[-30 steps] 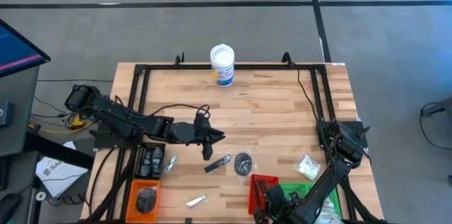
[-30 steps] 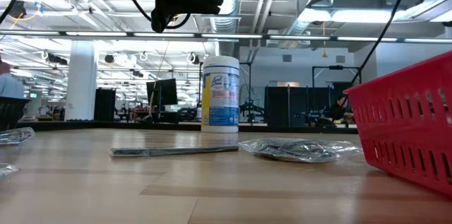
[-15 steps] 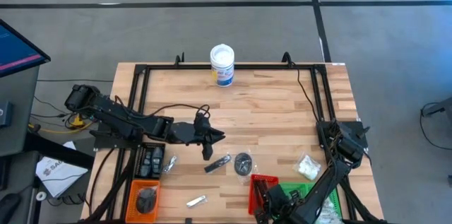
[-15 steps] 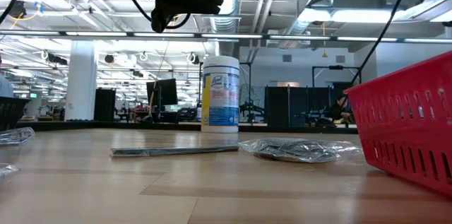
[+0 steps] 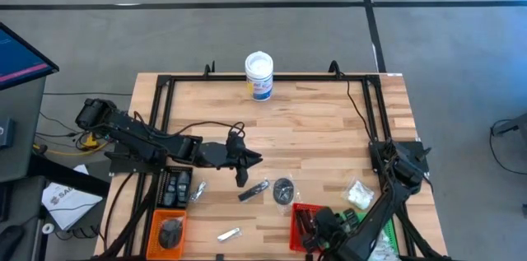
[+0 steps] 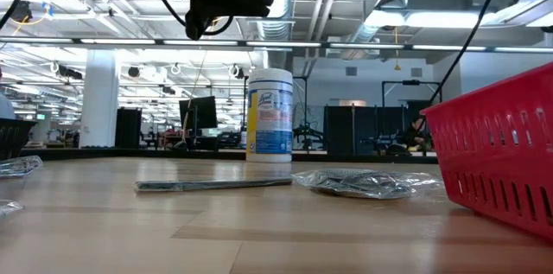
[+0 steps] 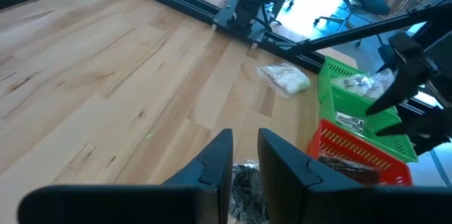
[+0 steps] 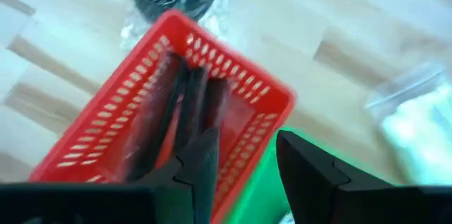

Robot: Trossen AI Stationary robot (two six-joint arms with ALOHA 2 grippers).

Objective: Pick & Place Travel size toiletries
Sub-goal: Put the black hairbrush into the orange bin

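My left gripper (image 5: 257, 160) hangs above the table's middle, empty, its fingers (image 7: 245, 160) a narrow gap apart. Just to the near side of it a slim black stick (image 5: 251, 191) and a dark disc in a clear packet (image 5: 282, 188) lie flat on the wood; both show in the low view, the stick (image 6: 212, 185) and the packet (image 6: 354, 183). My right gripper (image 5: 317, 226) is open and empty over the red tray (image 8: 212, 111), which holds black sticks (image 8: 187, 104). A clear packet with white contents (image 5: 358, 194) lies at the right.
A white tub with a blue label (image 5: 258, 76) stands at the far edge. An orange tray (image 5: 169, 230) with a dark disc, a silvery packet (image 5: 198, 192) and a silvery sachet (image 5: 229, 233) lie at the near left. A green tray (image 5: 366, 226) sits beside the red one.
My right gripper has shifted a little toward the table's right edge over the red tray, and has opened. The left arm and the items on the table have kept still.
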